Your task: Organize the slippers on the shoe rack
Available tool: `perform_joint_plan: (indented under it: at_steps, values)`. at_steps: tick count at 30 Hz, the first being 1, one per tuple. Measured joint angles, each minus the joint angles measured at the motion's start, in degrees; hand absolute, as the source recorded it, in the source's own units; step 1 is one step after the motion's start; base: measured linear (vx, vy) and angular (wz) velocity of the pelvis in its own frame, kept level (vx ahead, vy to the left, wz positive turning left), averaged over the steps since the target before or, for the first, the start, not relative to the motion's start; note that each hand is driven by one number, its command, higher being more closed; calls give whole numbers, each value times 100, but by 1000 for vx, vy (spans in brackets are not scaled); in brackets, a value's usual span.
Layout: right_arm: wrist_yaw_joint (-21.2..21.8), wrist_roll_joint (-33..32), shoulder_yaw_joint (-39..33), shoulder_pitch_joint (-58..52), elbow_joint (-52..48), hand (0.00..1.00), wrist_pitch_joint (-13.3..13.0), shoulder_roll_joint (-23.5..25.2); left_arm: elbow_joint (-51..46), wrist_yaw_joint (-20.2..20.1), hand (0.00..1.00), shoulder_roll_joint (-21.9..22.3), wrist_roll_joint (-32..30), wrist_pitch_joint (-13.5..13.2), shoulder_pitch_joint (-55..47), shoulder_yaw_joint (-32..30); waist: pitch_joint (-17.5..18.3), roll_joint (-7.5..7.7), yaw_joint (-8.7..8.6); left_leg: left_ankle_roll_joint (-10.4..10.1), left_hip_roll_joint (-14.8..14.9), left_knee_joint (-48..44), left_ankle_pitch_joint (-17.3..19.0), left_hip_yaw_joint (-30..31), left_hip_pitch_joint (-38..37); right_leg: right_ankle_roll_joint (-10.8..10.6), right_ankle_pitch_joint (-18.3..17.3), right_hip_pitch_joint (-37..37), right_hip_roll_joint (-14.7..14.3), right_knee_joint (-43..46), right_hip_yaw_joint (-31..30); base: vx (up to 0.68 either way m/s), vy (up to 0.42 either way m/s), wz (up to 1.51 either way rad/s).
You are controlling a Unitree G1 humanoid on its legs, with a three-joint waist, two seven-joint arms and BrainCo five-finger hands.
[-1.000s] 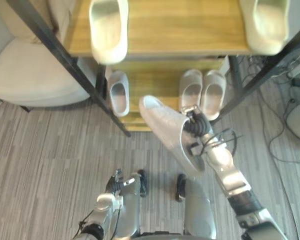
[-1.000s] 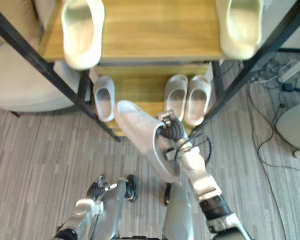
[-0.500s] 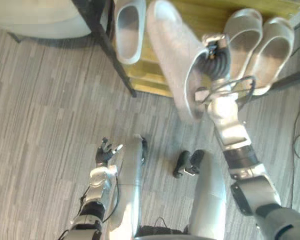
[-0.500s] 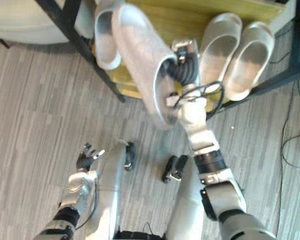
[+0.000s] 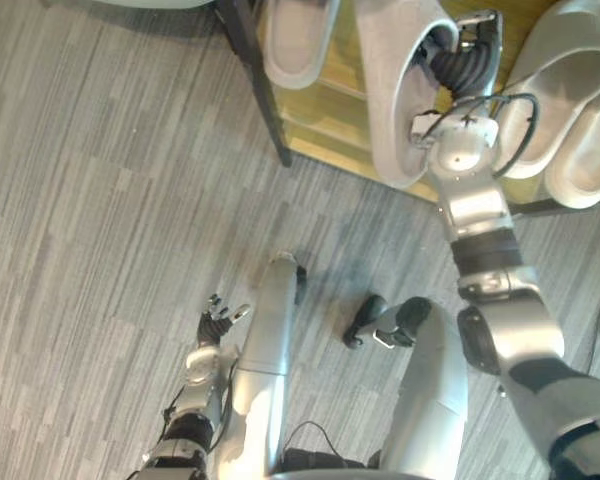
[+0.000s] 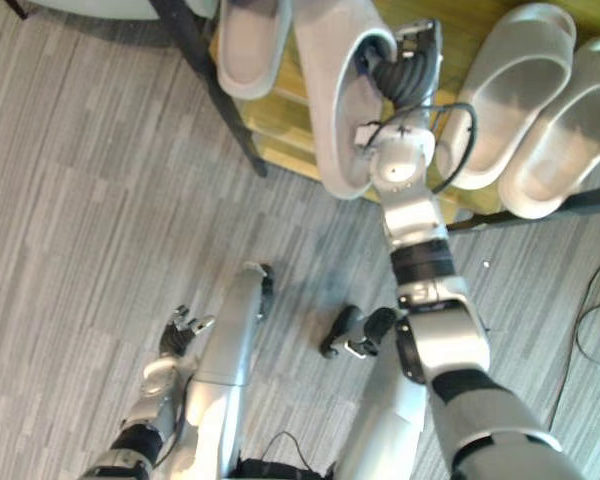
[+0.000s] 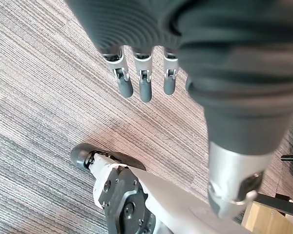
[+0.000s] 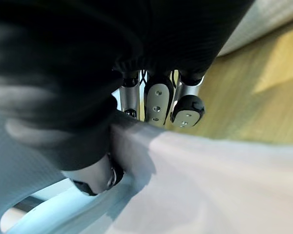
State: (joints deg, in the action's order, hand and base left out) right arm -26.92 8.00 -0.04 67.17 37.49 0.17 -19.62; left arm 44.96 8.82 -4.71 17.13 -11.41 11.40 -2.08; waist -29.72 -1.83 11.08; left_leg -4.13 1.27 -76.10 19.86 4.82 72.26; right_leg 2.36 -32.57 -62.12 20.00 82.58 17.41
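Observation:
My right hand (image 5: 462,58) is shut on the front rim of the foot opening of a pale grey slipper (image 5: 395,90). The slipper points toe-first over the rack's lower wooden shelf (image 5: 325,95), its heel at the shelf's front edge. I cannot tell whether it rests on the wood. In the right wrist view the fingers (image 8: 158,105) curl over the slipper's rim (image 8: 210,185). A single matching slipper (image 5: 295,40) lies on the shelf just to its left. A pair of slippers (image 6: 505,95) lies to its right. My left hand (image 5: 215,325) hangs low over the floor, open, with straight fingers (image 7: 144,80).
A black slanted rack post (image 5: 260,80) stands left of the held slipper, and another black bar (image 6: 580,203) runs under the pair at the right. Grey striped carpet (image 5: 100,200) covers the floor in front of the rack.
The camera has tilted down toward the floor. My right hand has carried the slipper forward, from in front of the rack to over the lower shelf between the single slipper and the pair.

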Motion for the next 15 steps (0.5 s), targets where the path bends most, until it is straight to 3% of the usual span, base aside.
perform_joint_plan:
  at_steps: [4, 11, 12, 15]
  values:
    - [-128, -8, -124, 278, 659, 100, 138, -152, 32, 19, 0, 2, 8, 32, 69, 94, 4, -7, 66, -34, -88, -68, -18, 68, 87, 35, -92, -12, 102, 141, 74, -12, 1, 14]
    - [-499, -20, -216, 457, 906, 100, 224, -305, 65, 115, 0, 7, 54, 39, 101, 149, 28, -14, 153, -17, -89, -66, -12, 75, 150, 72, -145, -41, 151, 188, 127, -30, 6, 5]
    - [-513, -20, -220, 458, 906, 0, 226, -312, 65, 116, 0, 7, 53, 39, 101, 149, 36, -12, 155, -20, -89, -66, -14, 73, 161, 73, -145, -52, 153, 191, 126, -17, 7, 5]
    - [-587, -19, -437, 472, 923, 0, 270, -319, 92, 120, 0, 16, 72, 38, 108, 153, 76, -14, 186, -71, -101, -52, -45, 72, 203, 95, -145, -95, 170, 201, 133, -5, 6, 3]
